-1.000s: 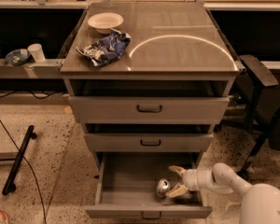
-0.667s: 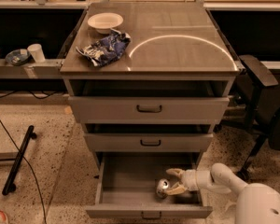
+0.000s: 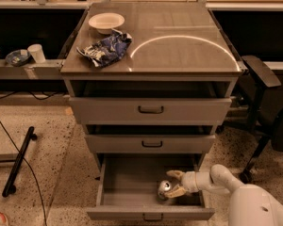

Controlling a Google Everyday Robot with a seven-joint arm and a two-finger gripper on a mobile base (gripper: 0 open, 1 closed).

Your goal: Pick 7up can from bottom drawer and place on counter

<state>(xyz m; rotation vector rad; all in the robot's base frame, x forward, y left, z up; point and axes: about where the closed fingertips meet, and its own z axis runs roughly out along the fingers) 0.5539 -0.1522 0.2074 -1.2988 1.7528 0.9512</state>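
The gripper (image 3: 173,183) is down inside the pulled-out bottom drawer (image 3: 127,182), towards its right front corner. Its two pale fingers (image 3: 175,174) are spread apart, one towards the back of the drawer and one towards the front, with their tips pointing left. The 7up can (image 3: 163,189) sits on the drawer floor right at those tips, against the nearer finger. The fingers are not closed around it. The can's shiny silver end faces the camera; whether it stands or lies cannot be told.

The white arm (image 3: 217,178) reaches in over the drawer's right side from the robot's body at the lower right.

Above, the middle drawer (image 3: 179,144) and the top drawer (image 3: 188,109) are each pulled out slightly, each with a small dark handle. The counter (image 3: 188,51) on top carries a white bowl (image 3: 106,21) at its back left and a crumpled blue snack bag (image 3: 105,50) just in front of the bowl. A bright curved reflection crosses the bare right part.

On the side shelf (image 3: 47,68) to the left stands a white paper cup (image 3: 37,52). A black bar (image 3: 19,161) lies on the speckled floor (image 3: 61,173) to the left of the cabinet.
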